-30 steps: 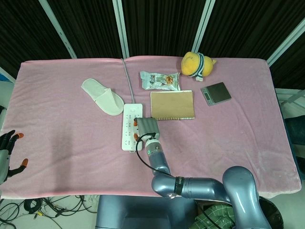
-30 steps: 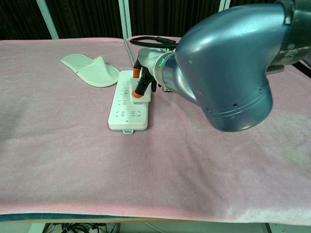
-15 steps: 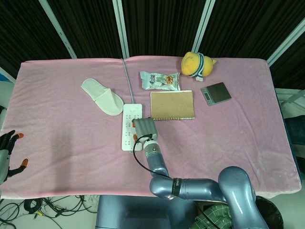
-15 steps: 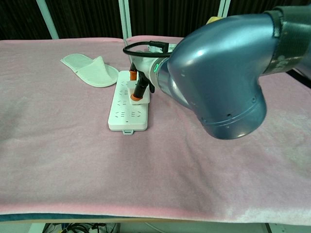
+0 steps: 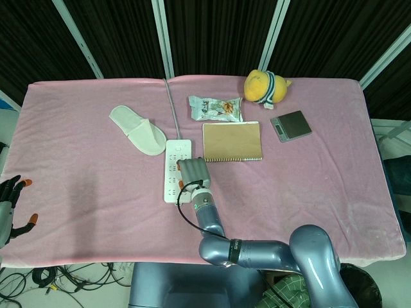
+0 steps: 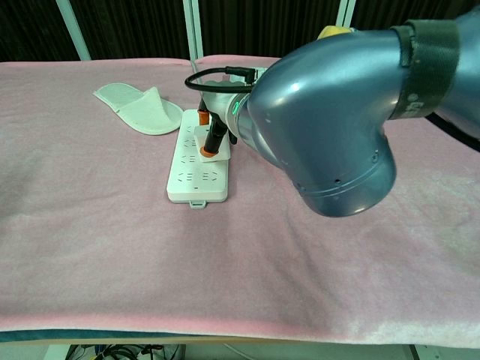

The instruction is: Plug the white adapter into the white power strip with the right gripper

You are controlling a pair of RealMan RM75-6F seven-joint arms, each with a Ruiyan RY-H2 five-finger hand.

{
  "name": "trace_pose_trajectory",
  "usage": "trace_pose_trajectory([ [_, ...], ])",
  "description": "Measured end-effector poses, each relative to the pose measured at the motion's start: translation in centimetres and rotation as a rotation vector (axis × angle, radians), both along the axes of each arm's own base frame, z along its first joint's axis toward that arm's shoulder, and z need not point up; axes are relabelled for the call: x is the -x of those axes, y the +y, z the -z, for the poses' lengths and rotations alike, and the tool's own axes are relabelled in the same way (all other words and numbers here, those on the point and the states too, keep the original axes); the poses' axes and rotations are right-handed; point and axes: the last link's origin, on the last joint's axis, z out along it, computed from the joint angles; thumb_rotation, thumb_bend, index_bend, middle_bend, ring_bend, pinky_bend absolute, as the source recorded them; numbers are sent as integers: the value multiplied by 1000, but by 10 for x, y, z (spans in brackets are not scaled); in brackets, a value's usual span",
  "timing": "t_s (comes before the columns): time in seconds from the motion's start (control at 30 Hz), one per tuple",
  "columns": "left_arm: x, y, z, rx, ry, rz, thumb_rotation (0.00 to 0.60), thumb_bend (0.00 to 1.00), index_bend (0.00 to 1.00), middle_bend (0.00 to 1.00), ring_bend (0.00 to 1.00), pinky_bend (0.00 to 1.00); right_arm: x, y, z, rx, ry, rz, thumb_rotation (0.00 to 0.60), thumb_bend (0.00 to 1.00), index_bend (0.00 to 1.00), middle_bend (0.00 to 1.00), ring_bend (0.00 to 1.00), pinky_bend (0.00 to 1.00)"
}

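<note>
The white power strip (image 5: 172, 187) (image 6: 196, 178) lies lengthwise near the middle of the pink table, its cord running to the far edge. My right hand (image 5: 192, 172) (image 6: 213, 131) is over the strip's middle and pinches the white adapter (image 6: 211, 149) between orange-tipped fingers (image 6: 205, 151). The adapter sits against the strip's face; whether its pins are seated is hidden by the hand. My left hand (image 5: 11, 208) hangs off the table's left edge in the head view, fingers apart and holding nothing.
A white slipper (image 5: 137, 129) (image 6: 139, 109) lies left of the strip. To the right of the strip, toward the back, are a snack packet (image 5: 216, 108), a brown notebook (image 5: 232, 141), a small scale (image 5: 290, 125) and a yellow plush toy (image 5: 263, 86). My right arm (image 6: 337, 112) fills much of the chest view.
My right hand has shifted a little to the left over the strip and lowered the adapter toward its face. The left hand has stayed still.
</note>
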Motion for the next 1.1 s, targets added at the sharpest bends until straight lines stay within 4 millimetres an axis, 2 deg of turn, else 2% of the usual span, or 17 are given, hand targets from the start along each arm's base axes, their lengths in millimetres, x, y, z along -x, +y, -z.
trace_pose_trajectory([
  [0.43, 0, 0, 0, 1, -1, -2, 600, 332, 123, 27, 0, 0, 8, -1, 5, -20, 10, 30, 600, 351, 838, 647, 635, 362],
  [0.67, 0, 0, 0, 2, 0, -6, 600, 332, 123, 27, 0, 0, 11, 2, 7, -34, 3, 23, 600, 356, 896, 688, 668, 373],
  [1.1, 1, 0, 0, 2, 1, -10, 600, 332, 123, 28, 0, 0, 13, 2, 14, -24, 2, 6, 600, 358, 919, 704, 681, 373],
])
